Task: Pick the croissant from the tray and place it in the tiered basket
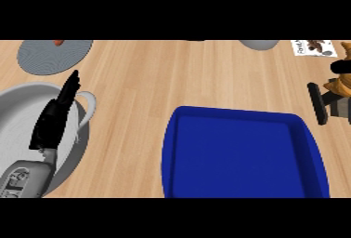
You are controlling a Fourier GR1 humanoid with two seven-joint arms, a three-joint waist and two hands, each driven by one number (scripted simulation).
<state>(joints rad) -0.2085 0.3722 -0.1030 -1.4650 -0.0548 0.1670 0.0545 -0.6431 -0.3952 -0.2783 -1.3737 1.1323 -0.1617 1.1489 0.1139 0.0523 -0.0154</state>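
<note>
Nearest, at the lower left: grey left forearm (22, 179), coming in from the bottom edge and angled up over the pot.

To its right, taking up the lower middle and right: deep blue rectangular plastic tray (175, 153) with raised walls and rounded corners, flat on the pale wooden counter (137, 93).

At the left edge, level with the tray: grey round pot, partly cut off by the picture's side, its pale rim curving close to the tray's left wall but apart from it.

Above the pot's bowl: black left hand (53, 122), released, fingers straight and together, tips pointing away toward the far side, holding nothing.

A little farther, at the right edge, beyond the tray's far right corner and clear of it: black right hand (317, 103), only partly in view, grasping the golden-brown croissant (335, 86). Croissant out of the tray, held by the black hand above it, with the tiered basket's black frame on its left; not in the basket.

Farthest, along the top: flat grey round plate (51, 58) at the left, with a small red-orange piece (59, 42) on its far edge; grey rounded object (259, 44), cut off by the upper edge; white printed packet (314, 47) at the right corner.
</note>
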